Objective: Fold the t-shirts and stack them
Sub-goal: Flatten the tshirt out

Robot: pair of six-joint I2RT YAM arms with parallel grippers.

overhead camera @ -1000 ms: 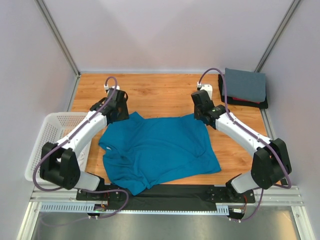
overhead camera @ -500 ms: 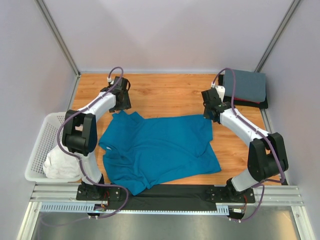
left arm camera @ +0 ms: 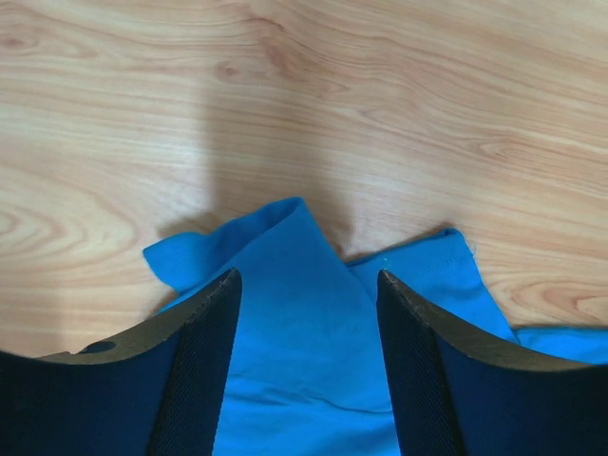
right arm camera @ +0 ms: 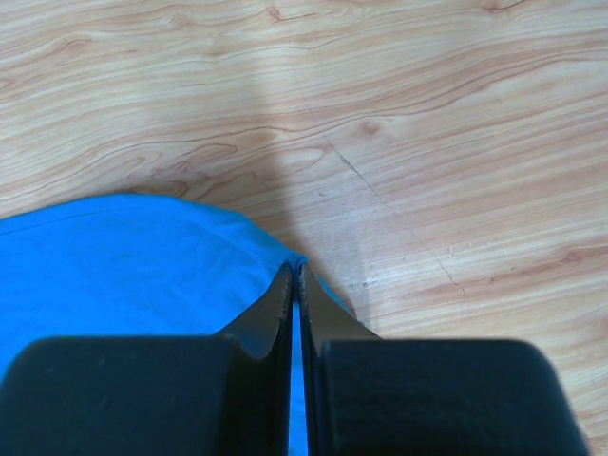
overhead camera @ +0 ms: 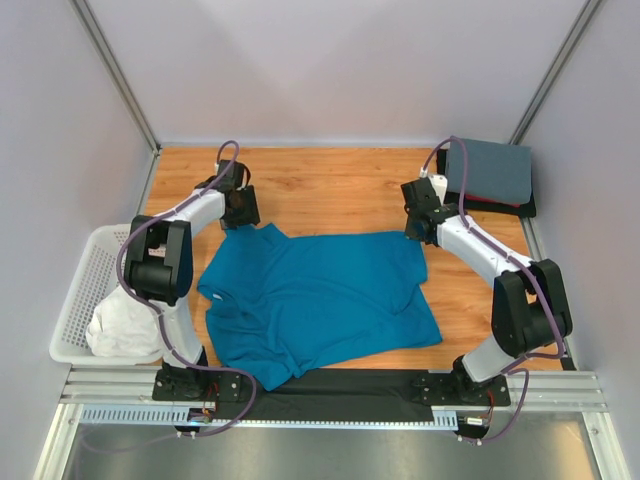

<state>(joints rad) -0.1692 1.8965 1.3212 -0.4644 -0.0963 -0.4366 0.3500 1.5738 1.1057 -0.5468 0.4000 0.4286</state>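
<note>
A teal-blue t-shirt [overhead camera: 320, 300] lies spread on the wooden table. My left gripper [overhead camera: 243, 212] is open over its far left corner; in the left wrist view [left arm camera: 306, 285] the blue cloth [left arm camera: 304, 332] lies between the spread jaws. My right gripper [overhead camera: 416, 228] is shut on the shirt's far right corner; the right wrist view [right arm camera: 296, 275] shows blue cloth [right arm camera: 123, 275] pinched between the closed jaws. A folded slate-grey t-shirt [overhead camera: 492, 170] lies on dark and red ones at the far right corner. A white t-shirt [overhead camera: 118, 330] lies in the basket.
A white mesh laundry basket [overhead camera: 88, 270] stands off the table's left edge. Grey walls close in the table on three sides. A black strip [overhead camera: 330, 385] runs along the near edge.
The left arm has come down and its gripper still sits at the shirt's far left corner, uncovering the white shirt in the basket. The right gripper has pulled the far right corner outwards.
</note>
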